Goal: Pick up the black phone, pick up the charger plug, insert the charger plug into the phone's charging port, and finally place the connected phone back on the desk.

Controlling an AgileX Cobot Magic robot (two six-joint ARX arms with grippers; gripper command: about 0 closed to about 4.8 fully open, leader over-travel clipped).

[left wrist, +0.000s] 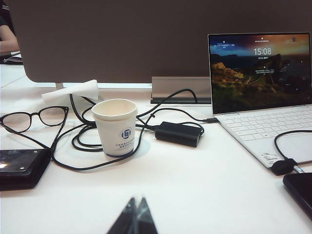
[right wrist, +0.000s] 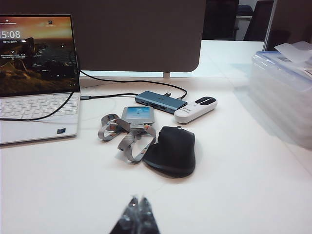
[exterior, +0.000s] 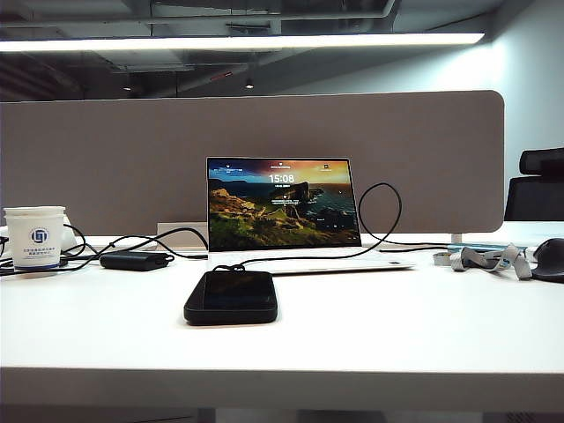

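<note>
The black phone (exterior: 231, 297) lies flat on the white desk (exterior: 397, 326), in front of the laptop; one corner of it shows in the left wrist view (left wrist: 301, 192). The charger plug (left wrist: 283, 166), on a black cable, sits at the phone's far edge (exterior: 229, 267); whether it is seated in the port I cannot tell. My left gripper (left wrist: 137, 201) hovers shut and empty over bare desk, near side of the paper cup. My right gripper (right wrist: 138, 199) is shut and empty too, short of the mouse. Neither gripper shows in the exterior view.
An open laptop (exterior: 282, 207) stands behind the phone. On the left are a paper cup (left wrist: 115, 127), power brick (left wrist: 178, 133), glasses (left wrist: 34, 117) and loose cables. On the right lie a mouse (right wrist: 170, 150), lanyard (right wrist: 127, 135), hub (right wrist: 160, 101) and plastic box (right wrist: 285, 100).
</note>
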